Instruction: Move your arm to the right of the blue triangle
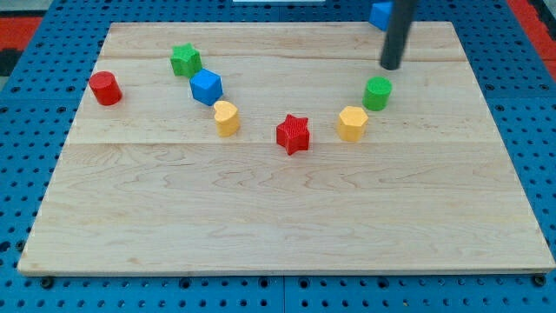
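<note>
The blue triangle (380, 14) lies at the view's top right, close to the top edge and partly hidden behind my rod. My tip (391, 66) rests on the board just below it and slightly to its right, above the green cylinder (377, 92).
A yellow hexagon (352, 123) sits below the green cylinder. A red star (294, 134) is at centre. A yellow block (226, 117), a blue cube (207, 86) and a green star (184, 60) lie at the left. A red cylinder (105, 88) is at far left.
</note>
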### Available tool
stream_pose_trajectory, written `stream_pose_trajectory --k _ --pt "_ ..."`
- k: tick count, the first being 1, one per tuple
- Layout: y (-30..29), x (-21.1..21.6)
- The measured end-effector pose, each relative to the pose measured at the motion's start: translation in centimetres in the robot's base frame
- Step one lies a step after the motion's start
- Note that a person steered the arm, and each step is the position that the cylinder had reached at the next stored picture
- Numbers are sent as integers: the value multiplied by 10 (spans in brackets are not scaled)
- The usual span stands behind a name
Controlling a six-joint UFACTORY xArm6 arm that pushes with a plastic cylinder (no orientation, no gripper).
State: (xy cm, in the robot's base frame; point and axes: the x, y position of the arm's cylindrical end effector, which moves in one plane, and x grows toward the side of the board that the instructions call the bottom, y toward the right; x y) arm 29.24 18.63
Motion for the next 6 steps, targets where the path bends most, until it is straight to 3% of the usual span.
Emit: stream_pose_trajectory --k 1,2,3,4,5,6 --pt "74 -71" --pt "92 -101" --pt "77 -101" --pt "-18 -76" --pt "-54 -28" --pt "-1 -58"
